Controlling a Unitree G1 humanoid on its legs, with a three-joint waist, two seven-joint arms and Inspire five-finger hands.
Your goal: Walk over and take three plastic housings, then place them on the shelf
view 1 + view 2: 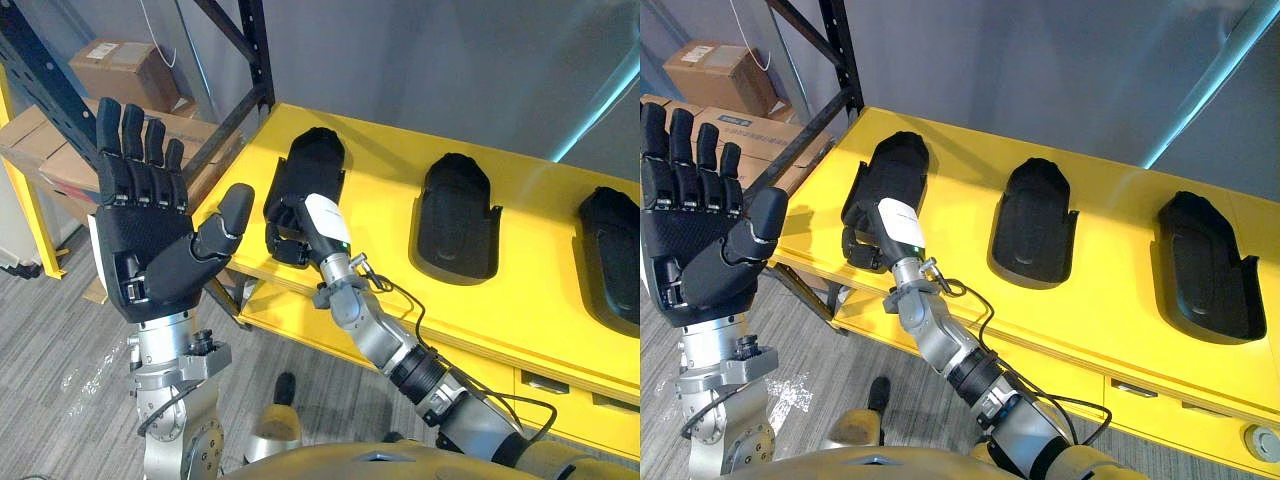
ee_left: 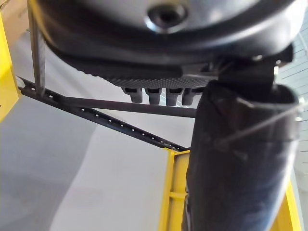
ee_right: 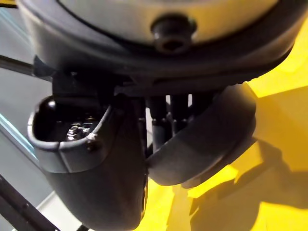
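**One gripped, two to go**

The right hand (image 1: 318, 222) has its fingers and thumb curled round the near end of the left housing (image 1: 312, 165), prob. because that end is easiest to reach. The housing is tipped up, partly raised off the yellow bench (image 1: 540, 300). The left hand (image 1: 150, 240) is raised beside the bench, fingers straight, holding nothing, likely kept clear. The middle housing (image 1: 456, 215) and right housing (image 1: 612, 250) sit well apart, hollow side up, w/ nothing inside. The cardboard boxes (image 1: 120, 70) on the rack (image 1: 840, 50) are shut; contents can't be told

A yellow workbench (image 1: 540, 250) stands against a grey wall (image 1: 450, 70); beside it, a black metal rack (image 1: 261, 50), cardboard boxes (image 1: 115, 70) and grey plank floor (image 1: 60, 350).
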